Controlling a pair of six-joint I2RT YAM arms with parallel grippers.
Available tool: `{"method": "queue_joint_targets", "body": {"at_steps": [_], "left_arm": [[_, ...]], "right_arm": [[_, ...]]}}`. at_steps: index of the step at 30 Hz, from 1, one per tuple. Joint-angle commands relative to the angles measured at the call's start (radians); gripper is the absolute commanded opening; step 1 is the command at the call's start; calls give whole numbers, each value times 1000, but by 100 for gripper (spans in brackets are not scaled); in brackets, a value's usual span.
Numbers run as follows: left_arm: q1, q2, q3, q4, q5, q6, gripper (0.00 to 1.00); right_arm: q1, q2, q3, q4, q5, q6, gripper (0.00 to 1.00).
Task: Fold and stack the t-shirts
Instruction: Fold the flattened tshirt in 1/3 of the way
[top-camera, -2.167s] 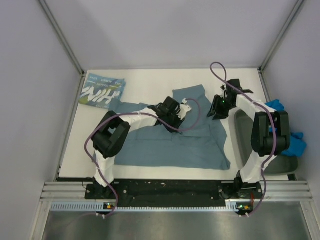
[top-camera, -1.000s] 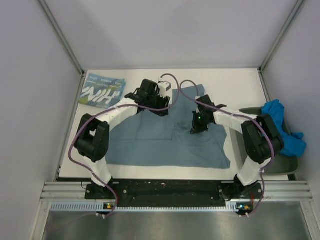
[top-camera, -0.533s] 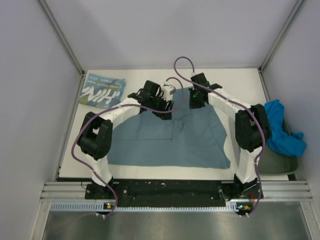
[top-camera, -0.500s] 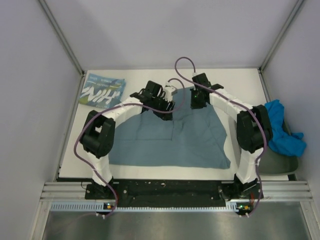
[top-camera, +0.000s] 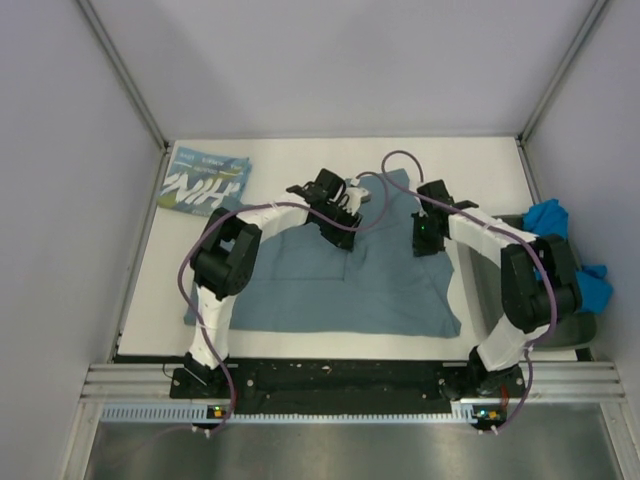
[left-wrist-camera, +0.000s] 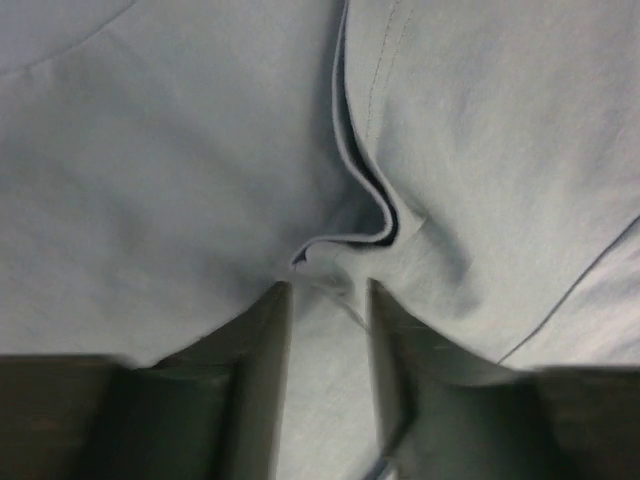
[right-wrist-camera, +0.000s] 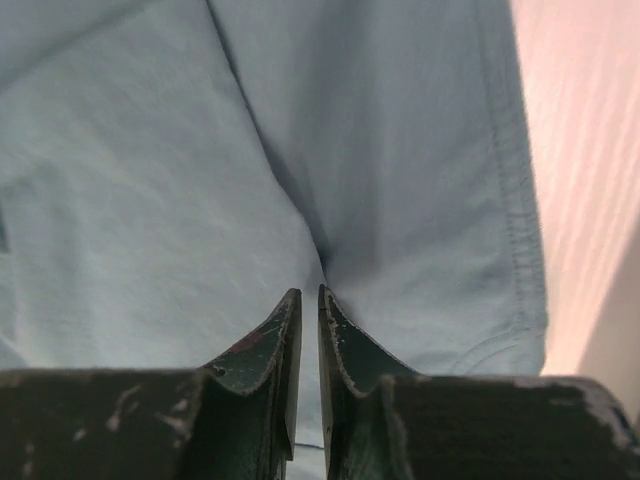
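On the worktop (top-camera: 300, 160), centrally in the top view, the slate-teal t-shirt (top-camera: 330, 285) is lying spread out, its near hem running along the near edge. The left end effector (top-camera: 343, 222) is pressing down on the far middle part of this garment; in the left wrist view, its fingers (left-wrist-camera: 262, 350) are closing on a puckered fold of the cloth, with fabric sitting between them. The right end effector (top-camera: 422, 240) is working at the far right part of the same garment, near its stitched edge; its fingers (right-wrist-camera: 268, 345) are standing almost together and are empty, just above the cloth. The lettered t-shirt (top-camera: 205, 182) is lying folded at the far left corner, well apart from both arms. The bright blue t-shirt (top-camera: 560, 215) is lying bunched over the tray (top-camera: 572, 328) at the right edge.
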Motion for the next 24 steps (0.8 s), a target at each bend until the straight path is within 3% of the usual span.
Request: {"method": "queue_joint_targets", "body": {"at_steps": [1,3,4,11,16,19,21,24], "left_arm": [[-8,30,67,-13,-41,-10,24],[-6,22,56,-7,-66,-10,5],[-5,13,44,-2,-81,-12,0],[3,-85,-67,61,-260,4,0],[-3,-93,-52,36,-233,34,0],[-5,-101,-32,10,-225,50,25],[-3,-131,-27,-2,-207,71,41],[-2,-225,-35,-14,-196,126,48]], "right_arm": [[0,17,-45,76,-26,37,10],[-3,33,-61,79,-20,49,9],[-9,39,-72,78,-12,53,9],[-58,1,-156,78,6,75,6],[-60,-24,-141,70,-20,50,6],[-60,-68,-113,37,-15,41,12],[-60,-149,-98,-20,8,50,27],[-57,-265,-84,-115,71,84,45]]}}
